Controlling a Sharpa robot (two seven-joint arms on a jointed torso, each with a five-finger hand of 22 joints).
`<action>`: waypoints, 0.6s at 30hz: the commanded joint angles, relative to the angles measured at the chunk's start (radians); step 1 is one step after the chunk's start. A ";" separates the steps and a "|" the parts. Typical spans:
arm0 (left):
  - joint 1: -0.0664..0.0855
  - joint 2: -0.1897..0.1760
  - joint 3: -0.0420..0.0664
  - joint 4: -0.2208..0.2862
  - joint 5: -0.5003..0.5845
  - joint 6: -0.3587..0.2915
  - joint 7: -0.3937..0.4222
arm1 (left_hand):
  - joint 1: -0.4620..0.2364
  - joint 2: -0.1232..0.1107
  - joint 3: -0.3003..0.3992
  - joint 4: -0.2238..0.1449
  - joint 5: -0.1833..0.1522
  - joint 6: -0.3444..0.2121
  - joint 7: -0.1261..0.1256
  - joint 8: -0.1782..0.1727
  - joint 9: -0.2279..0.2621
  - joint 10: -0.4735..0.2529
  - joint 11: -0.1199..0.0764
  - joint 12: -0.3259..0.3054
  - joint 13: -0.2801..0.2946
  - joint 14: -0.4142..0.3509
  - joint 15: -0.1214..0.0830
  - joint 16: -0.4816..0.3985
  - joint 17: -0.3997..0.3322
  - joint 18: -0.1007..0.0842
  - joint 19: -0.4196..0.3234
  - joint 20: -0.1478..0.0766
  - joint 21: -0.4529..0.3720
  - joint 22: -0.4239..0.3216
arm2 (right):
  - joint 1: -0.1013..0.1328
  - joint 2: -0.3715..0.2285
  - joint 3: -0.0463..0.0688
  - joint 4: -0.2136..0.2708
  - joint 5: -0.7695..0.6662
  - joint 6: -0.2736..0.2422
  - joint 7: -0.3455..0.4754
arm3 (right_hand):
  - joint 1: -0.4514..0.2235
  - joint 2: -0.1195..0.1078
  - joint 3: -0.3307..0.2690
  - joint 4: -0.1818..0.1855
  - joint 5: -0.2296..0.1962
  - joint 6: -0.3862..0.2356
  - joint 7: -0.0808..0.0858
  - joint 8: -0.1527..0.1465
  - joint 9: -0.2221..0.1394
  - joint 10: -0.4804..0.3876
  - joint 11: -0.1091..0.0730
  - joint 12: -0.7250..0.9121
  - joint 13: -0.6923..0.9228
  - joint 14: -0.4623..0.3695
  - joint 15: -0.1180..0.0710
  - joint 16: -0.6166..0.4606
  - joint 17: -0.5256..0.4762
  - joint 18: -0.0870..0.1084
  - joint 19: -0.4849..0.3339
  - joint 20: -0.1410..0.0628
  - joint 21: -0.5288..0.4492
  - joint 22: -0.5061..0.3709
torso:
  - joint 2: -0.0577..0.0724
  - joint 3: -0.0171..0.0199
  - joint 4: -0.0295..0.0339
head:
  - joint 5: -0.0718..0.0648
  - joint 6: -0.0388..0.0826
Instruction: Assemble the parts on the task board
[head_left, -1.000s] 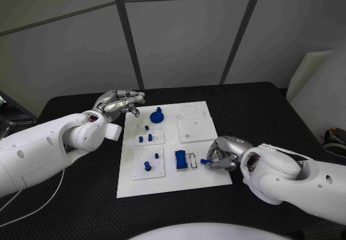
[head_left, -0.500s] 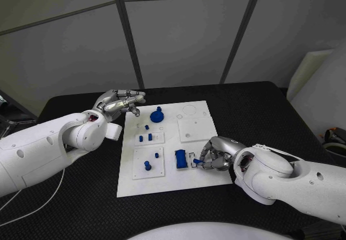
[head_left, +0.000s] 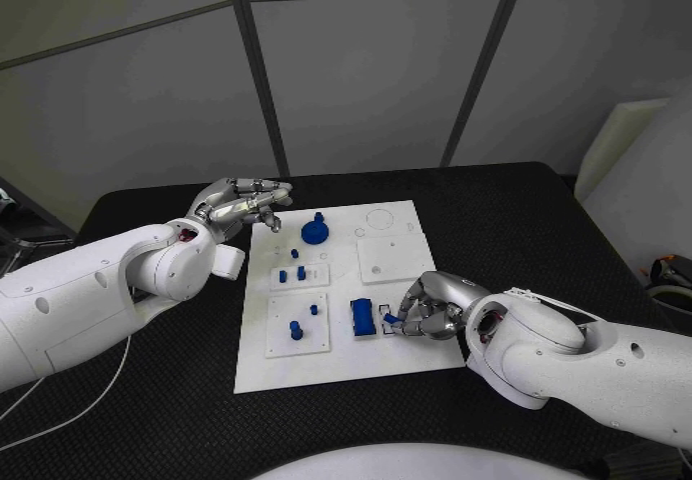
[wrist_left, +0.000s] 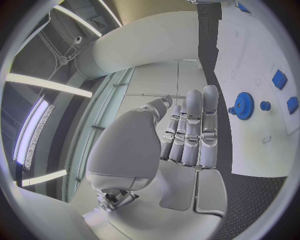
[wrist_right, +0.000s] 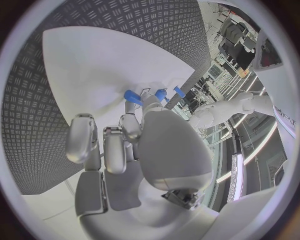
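Grey wall panels (head_left: 361, 80) with dark seams stand behind the black table (head_left: 505, 210).

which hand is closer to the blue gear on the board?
Left. The left hand hovers beside the blue gear at the task board far edge; the right hand works at the near slots, holding a small blue part.

— Any writing you can read on the task board (head_left: 340, 362)?

— None. Its white face carries only faint outlines and blue parts (head_left: 313, 232), with no letters or numbers I can make out.

— What about the arms or the bench (head_left: 490, 205)?

— Nothing legible there either. The white arm shells are plain, and the black bench has just a patterned surface.

— The wall panels behind?

— Bare grey, with no signs or labels to read.
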 joint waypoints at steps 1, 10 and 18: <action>0.002 0.000 0.001 0.002 -0.002 0.012 0.001 | -0.007 0.005 0.000 0.003 -0.003 -0.010 0.000 0.006 -0.001 -0.005 -0.001 0.004 0.001 -0.008 -0.002 0.007 -0.002 -0.010 0.000 0.007 -0.003 -0.002 | 0.001 0.004 0.000 -0.001 0.011 -0.020 0.000 | -0.029 0.002 0.000 0.005 0.009 0.006 0.001 0.006 0.003 0.008 -0.003 0.004 0.003 0.080 0.000 0.004 0.134 0.000 0.006 0.000 0.006 0.002 | -0.001 0.0003 0.0007 | -0.001 0.000; 0.002 0.001 0.001 0.002 -0.002 0.009 0.000 | -0.007 0.004 0.000 0.003 -0.003 -0.011 0.000 0.006 -0.001 -0.008 0.000 0.005 0.001 -0.009 -0.001 0.007 -0.002 -0.010 0.000 0.008 -0.004 -0.002 | 0.001 0.019 0.000 -0.021 0.021 0.006 -0.002 | -0.114 0.011 -0.036 0.004 0.126 0.014 -0.004 0.015 0.015 0.012 -0.006 0.006 0.005 0.081 -0.002 0.007 0.140 -0.001 0.009 -0.002 0.010 0.008 | 0.000 -0.0005 -0.0001 | 0.000 0.001; 0.002 -0.002 0.001 0.007 -0.002 0.015 -0.006 | -0.007 0.004 0.000 0.003 -0.003 -0.012 0.001 0.006 -0.001 -0.009 0.001 0.006 0.001 -0.010 -0.001 0.007 -0.003 -0.010 0.000 0.008 -0.005 -0.002 | 0.001 0.039 0.001 -0.039 0.032 0.054 -0.004 | -0.126 0.020 -0.046 0.004 0.103 0.016 -0.006 0.018 0.020 0.012 -0.008 0.005 0.005 0.081 -0.003 0.007 0.140 -0.001 0.009 -0.003 0.008 0.007 | 0.000 -0.0006 0.0016 | 0.001 -0.002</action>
